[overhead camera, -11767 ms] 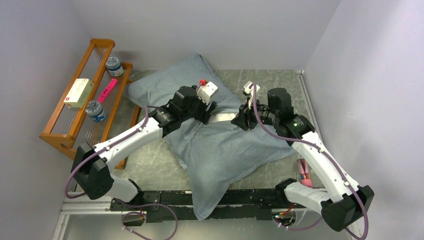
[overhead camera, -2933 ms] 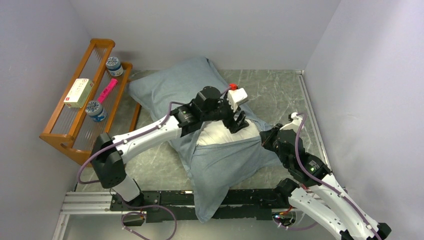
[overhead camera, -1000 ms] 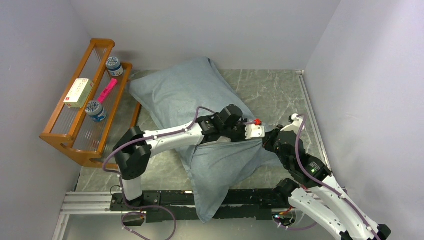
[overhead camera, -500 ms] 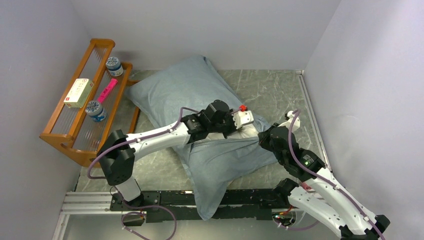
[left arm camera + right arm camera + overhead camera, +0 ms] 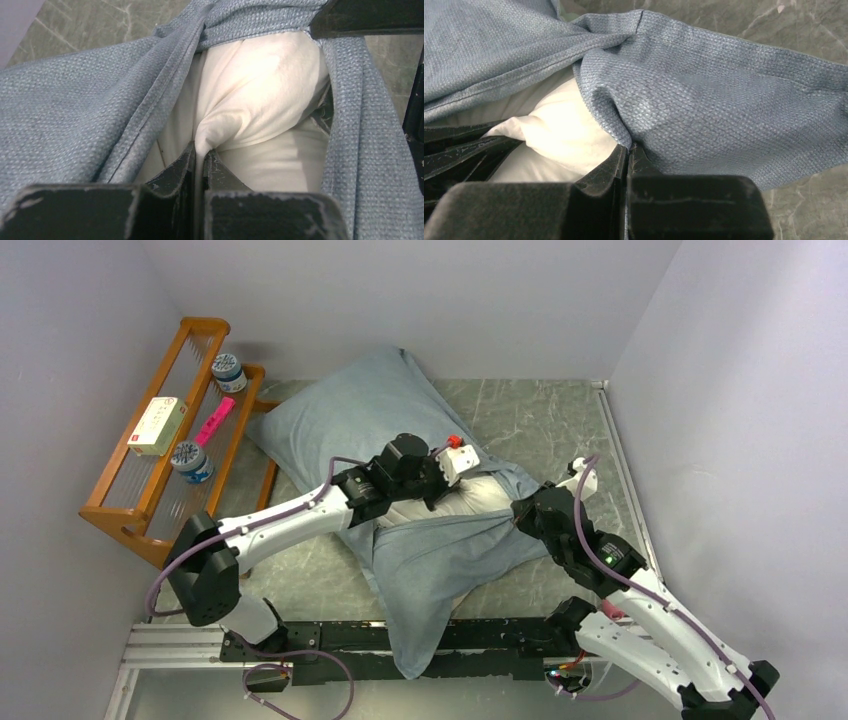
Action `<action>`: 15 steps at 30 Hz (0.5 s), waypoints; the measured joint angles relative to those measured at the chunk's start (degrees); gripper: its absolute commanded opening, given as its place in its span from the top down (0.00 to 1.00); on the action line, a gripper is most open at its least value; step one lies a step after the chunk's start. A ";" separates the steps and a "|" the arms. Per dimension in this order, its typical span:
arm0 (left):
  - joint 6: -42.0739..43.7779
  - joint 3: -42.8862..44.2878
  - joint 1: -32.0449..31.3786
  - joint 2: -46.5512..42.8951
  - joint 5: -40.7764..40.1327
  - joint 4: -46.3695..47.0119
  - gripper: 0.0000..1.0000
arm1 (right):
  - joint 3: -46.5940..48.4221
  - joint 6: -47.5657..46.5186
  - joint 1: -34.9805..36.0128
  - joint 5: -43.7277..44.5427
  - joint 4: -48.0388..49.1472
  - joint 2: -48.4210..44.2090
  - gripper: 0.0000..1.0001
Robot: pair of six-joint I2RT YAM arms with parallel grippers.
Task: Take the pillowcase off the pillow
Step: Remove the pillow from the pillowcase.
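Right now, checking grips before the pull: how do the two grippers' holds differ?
The left gripper pinches the white pillow; the right gripper pinches the grey-blue pillowcase. The left gripper reaches inside the pillowcase; the right gripper sits outside it. Both are shut on fabric.

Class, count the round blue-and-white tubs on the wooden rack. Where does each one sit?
2. One tub stands at the far end of the rack, near the back wall; the second tub stands nearer the arms, beside the white box. None looks hidden.
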 measured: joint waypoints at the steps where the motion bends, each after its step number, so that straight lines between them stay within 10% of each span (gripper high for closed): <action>1: -0.09 -0.55 0.26 -0.57 0.02 0.13 0.95 | 0.48 0.09 0.04 0.20 -0.09 0.55 1.00; 15: -3.23 -8.17 5.25 -8.24 1.79 3.04 0.95 | 3.74 0.24 0.70 2.16 -0.83 4.02 1.00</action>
